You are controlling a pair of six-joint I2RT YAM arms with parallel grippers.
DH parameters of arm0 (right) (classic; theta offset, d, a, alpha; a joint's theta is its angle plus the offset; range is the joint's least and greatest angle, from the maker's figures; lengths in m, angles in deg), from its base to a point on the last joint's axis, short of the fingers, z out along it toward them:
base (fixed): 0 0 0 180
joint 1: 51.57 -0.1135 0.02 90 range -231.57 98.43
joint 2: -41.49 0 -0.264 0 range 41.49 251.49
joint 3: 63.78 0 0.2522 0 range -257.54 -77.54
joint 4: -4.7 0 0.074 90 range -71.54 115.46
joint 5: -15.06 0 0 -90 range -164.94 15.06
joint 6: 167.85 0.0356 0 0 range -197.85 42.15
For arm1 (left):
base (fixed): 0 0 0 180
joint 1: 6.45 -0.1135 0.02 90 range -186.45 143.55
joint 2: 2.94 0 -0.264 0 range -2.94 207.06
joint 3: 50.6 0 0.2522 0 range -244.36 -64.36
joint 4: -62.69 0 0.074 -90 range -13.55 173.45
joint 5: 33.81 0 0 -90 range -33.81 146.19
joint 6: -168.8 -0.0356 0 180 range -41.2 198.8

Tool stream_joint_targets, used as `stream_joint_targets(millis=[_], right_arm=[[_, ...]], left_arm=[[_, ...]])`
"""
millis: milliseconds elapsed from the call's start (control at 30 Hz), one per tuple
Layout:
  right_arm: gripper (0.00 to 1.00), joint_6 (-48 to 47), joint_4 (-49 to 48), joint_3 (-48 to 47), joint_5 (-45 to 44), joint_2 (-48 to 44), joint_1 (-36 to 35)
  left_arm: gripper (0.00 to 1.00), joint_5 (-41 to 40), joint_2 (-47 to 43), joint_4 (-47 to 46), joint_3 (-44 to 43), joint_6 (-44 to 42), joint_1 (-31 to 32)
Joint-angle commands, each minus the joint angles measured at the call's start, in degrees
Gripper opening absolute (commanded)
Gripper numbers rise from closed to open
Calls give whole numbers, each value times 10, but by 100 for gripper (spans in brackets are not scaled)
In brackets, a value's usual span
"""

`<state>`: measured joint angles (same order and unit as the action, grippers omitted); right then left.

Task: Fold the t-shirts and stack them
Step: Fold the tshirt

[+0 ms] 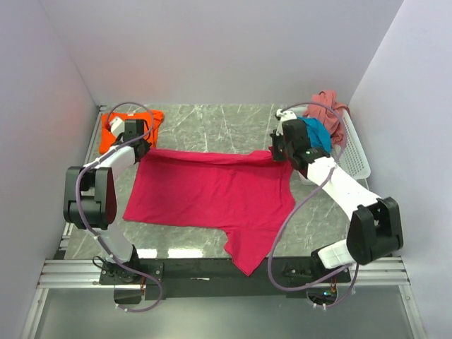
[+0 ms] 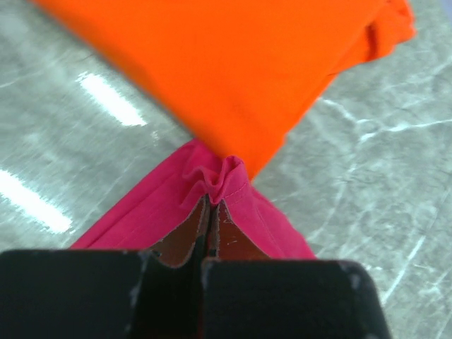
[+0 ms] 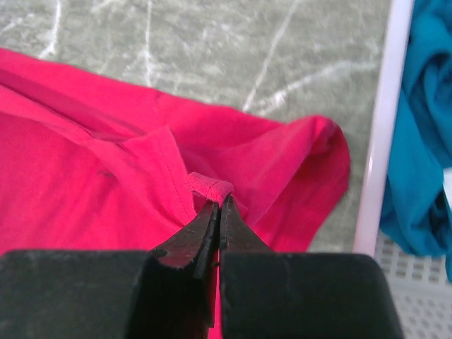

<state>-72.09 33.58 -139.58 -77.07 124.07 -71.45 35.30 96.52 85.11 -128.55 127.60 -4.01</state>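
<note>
A magenta-red t-shirt [image 1: 212,191] lies spread across the middle of the table, one part hanging toward the near edge. My left gripper [image 1: 140,150] is shut on its far left corner [image 2: 215,180]. My right gripper [image 1: 277,154] is shut on its far right edge [image 3: 212,189]. A folded bright orange t-shirt [image 1: 113,128] lies at the far left, just beyond the left gripper, and fills the top of the left wrist view [image 2: 233,63]. A teal blue t-shirt [image 1: 319,134] and a dusty pink t-shirt [image 1: 330,104] sit in the basket.
A white plastic mesh basket [image 1: 357,155] stands at the far right against the wall; its rim [image 3: 381,141] is close beside the right gripper. White walls enclose the grey marble table [image 1: 212,127] on three sides.
</note>
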Motion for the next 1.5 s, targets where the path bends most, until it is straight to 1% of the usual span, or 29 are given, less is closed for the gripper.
stream_joint_targets(millis=[0, 133, 267, 333, 433, 467, 500, 533, 567, 600, 633, 667, 700, 767, 800, 833, 867, 933, 1000, 1033, 1100, 1133, 1167, 1233, 1267, 1367, 1467], right_arm=[[0, 16, -12, 30, -31, -44, -2], [0, 19, -19, 59, -11, -69, -2], [0, 40, -21, 85, -22, -82, -9], [0, 73, -19, 98, -45, -95, -24], [3, 146, -23, 144, -109, -120, -58], [4, 201, -21, 173, -129, -129, -67], [4, 223, -25, 190, -138, -136, -78], [5, 246, -25, 226, -148, -152, -93], [15, 295, -24, 243, -154, -161, -100], [21, 310, -21, 258, -154, -172, -107], [25, 326, -14, 270, -156, -190, -124], [25, 351, -7, 287, -158, -202, -131], [31, 350, -3, 295, -148, -214, -136], [39, 350, 3, 301, -116, -242, -143], [42, 342, -6, 302, -103, -249, -142], [44, 335, -10, 301, -94, -258, -142], [51, 325, -12, 292, -90, -260, -142], [69, 309, -27, 263, -96, -248, -141], [85, 288, -36, 233, -123, -223, -138], [87, 283, -29, 190, -126, -185, -134], [88, 275, -1, 141, -112, -130, -118], [88, 270, 11, 89, -101, -73, -116], [88, 262, 22, 65, -97, -47, -115], [88, 247, 27, 15, -64, 20, -116], [88, 242, 26, 0, -48, 40, -114], [88, 226, 32, -51, 0, 113, -114], [88, 213, 42, -94, 12, 172, -112]], left_arm=[[1, -23, -48, -11, 22, 27, -10], [1, -25, -68, -20, 49, 43, -16], [1, -1, -76, -27, 70, 46, -16], [1, 5, -79, -26, 78, 60, -16], [1, -18, -85, -4, 88, 82, -16], [1, -22, -91, 15, 90, 88, -17], [1, -27, -95, 25, 92, 98, -17], [6, -33, -100, 36, 100, 109, -16], [14, -37, -112, 51, 107, 121, -16], [21, -41, -121, 70, 114, 141, -16], [32, -42, -131, 85, 131, 154, -16], [39, -57, -141, 99, 138, 167, -16], [54, -66, -166, 125, 147, 183, -16], [73, -90, -203, 148, 162, 211, -16], [81, -91, -216, 151, 163, 215, -16], [98, -93, -225, 155, 156, 217, -16], [99, -87, -237, 152, 150, 215, -16], [99, -69, -238, 129, 129, 195, -16], [99, -23, -216, 111, 111, 170, -15], [99, -4, -203, 95, 88, 160, -13], [99, 37, -151, 88, 59, 134, -4], [99, 50, -132, 81, 27, 116, 10], [99, 58, -91, 78, 8, 94, 18], [99, 81, -52, 84, -49, 80, 34], [99, 83, -20, 89, -64, 78, 37], [99, 95, 23, 96, -96, 71, 42], [99, 89, 53, 103, -108, 61, 42]])
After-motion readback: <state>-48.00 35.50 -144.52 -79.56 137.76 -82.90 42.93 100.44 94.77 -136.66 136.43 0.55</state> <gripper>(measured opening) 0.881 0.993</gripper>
